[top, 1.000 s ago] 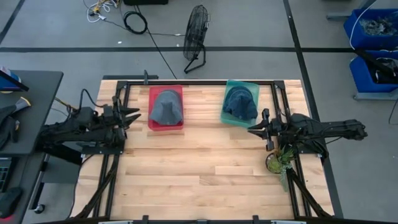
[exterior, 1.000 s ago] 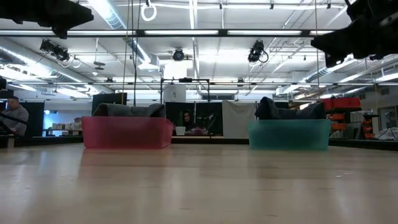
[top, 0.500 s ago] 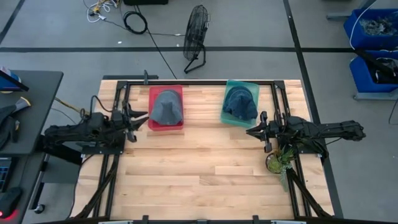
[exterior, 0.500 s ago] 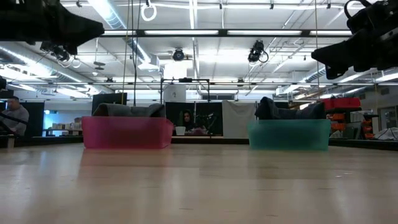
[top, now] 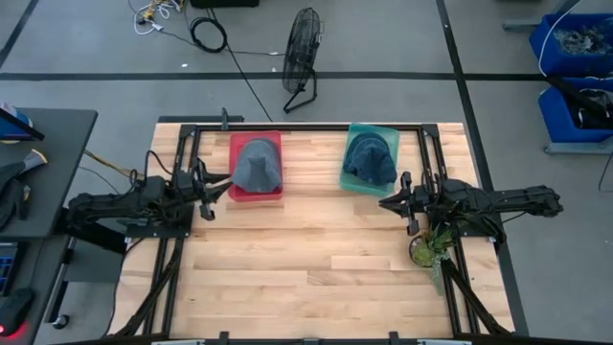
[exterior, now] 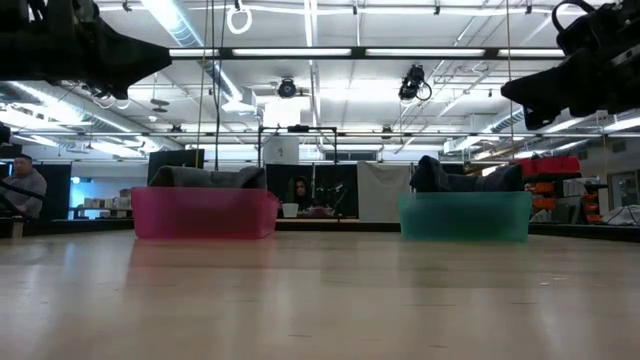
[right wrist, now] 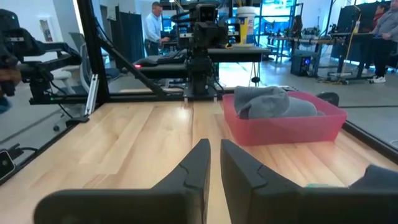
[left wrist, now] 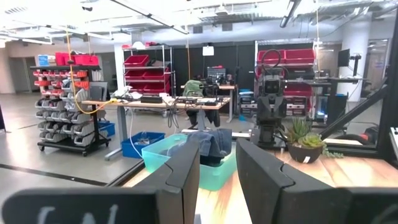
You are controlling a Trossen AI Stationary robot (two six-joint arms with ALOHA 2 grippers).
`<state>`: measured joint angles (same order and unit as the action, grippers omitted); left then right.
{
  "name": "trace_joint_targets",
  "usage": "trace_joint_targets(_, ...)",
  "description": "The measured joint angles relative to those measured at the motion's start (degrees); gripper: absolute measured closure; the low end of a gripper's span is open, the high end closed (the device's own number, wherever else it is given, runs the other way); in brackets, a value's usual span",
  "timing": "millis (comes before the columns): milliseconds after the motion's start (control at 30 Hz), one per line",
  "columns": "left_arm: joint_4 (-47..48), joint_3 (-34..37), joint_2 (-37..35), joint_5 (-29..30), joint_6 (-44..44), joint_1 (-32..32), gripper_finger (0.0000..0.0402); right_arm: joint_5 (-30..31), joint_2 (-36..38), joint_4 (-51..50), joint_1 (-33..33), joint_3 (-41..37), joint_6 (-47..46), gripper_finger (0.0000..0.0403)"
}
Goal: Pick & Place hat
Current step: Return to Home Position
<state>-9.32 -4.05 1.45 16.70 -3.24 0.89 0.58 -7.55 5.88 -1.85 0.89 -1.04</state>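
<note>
A grey hat point(top: 257, 165) lies in a red bin point(top: 234, 192) at the table's far side; it also shows in the right wrist view point(right wrist: 273, 102). A dark blue hat point(top: 370, 158) lies in a teal bin point(top: 351, 182) to its right. My left gripper point(top: 222, 180) hovers level just left of the red bin, empty, with a narrow gap between its fingers point(left wrist: 186, 168). My right gripper point(top: 383, 201) hovers near the teal bin's near right corner, empty, with its fingers point(right wrist: 199, 158) almost together.
A small potted plant point(top: 426, 247) stands under the right arm at the table's right edge. A floor fan point(top: 302, 57) stands beyond the far edge. Bare wood point(top: 306, 268) fills the table's middle and near half. People show in the room behind.
My left gripper has moved toward the table's right, closer to the red bin, and a little down. My right gripper has sunk slightly. Both hats and bins stay where they were.
</note>
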Motion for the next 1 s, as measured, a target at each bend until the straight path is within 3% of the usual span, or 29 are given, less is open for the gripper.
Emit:
trace_joint_targets(367, 2.6, 0.0, 0.0, 0.0, 2.6, 0.0, 0.0291, 0.0, 0.0, -5.4, 0.0, 0.0, -1.5, 0.0362)
trace_joint_targets(1000, 2.8, 0.0, 0.0, 0.0, 2.6, 0.0, 0.0291, 0.0, -0.1, -5.3, 0.0, 0.0, -1.5, 0.0362)
